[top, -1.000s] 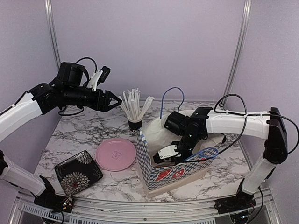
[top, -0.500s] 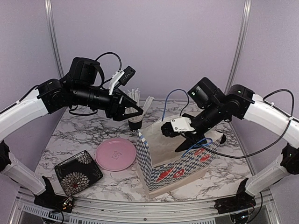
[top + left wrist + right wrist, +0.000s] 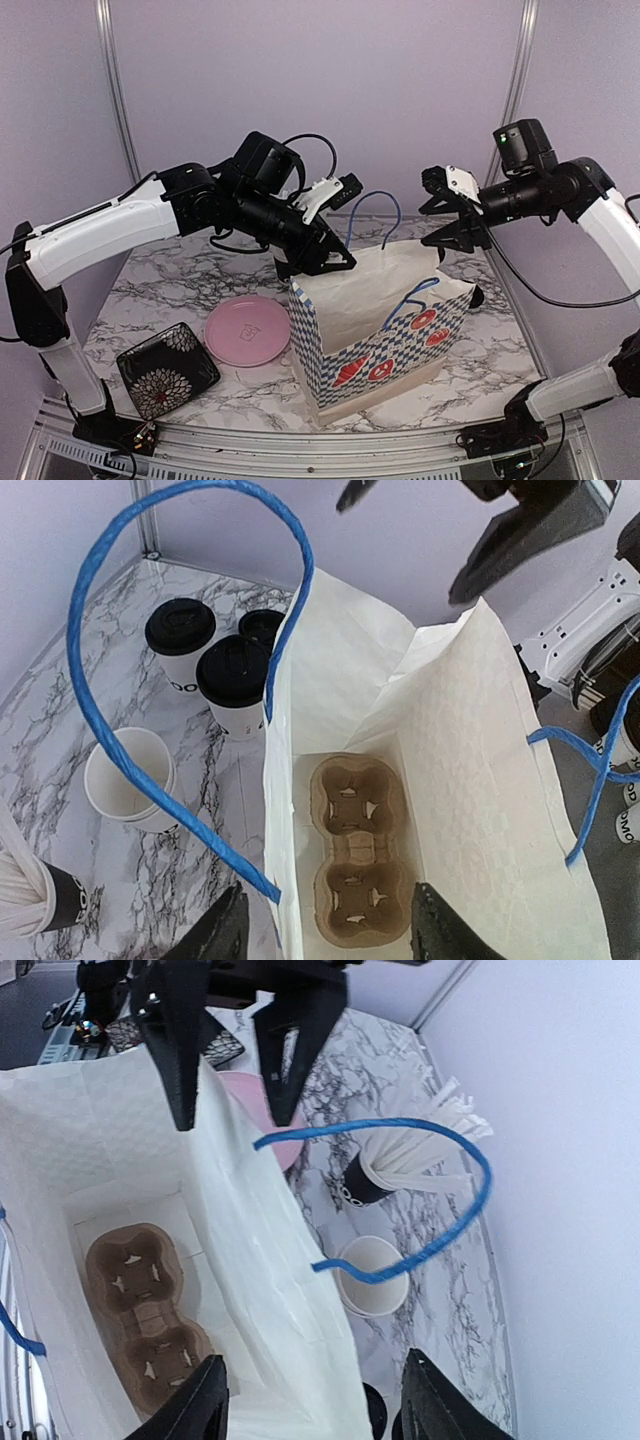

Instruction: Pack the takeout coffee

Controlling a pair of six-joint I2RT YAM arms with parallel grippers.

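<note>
- At the centre of the top view, the paper bag (image 3: 385,330) stands upright with its mouth open. A cardboard cup carrier (image 3: 350,865) lies flat on its floor, and every well is unfilled.
- Location of the takeout coffee: three lidded cups (image 3: 233,680) stand close together on the marble table (image 3: 150,290) outside the bag, at the upper left of the left wrist view. None is in the bag.
- The left gripper (image 3: 322,262) has its fingers apart. They straddle the bag's rim just beside the blue handle (image 3: 150,610), with nothing clamped.
- The right gripper (image 3: 438,222) has its fingers apart and carries nothing. It hangs above the bag's right rim, clear of the paper.
- Step in hand, as judged: secure the mouth open before loading.
  - Close the left fingers on the paper wall only and leave the handle cord out of the bite.
  - Pull outward lightly so the wall does not fold over the carrier.
- Edges: the walls are thin and lean inward. A cup must pass between both handle loops and descend straight onto a carrier well.
- Open room:
  - The unlidded white cup (image 3: 130,780) and the black cup of white sticks (image 3: 365,1185) stand near the bag's wall on the cup side and narrow the approach.
  - The pink plate (image 3: 248,330) and the patterned black dish (image 3: 167,368) sit at the lower left of the top view, well apart from that route.
</note>
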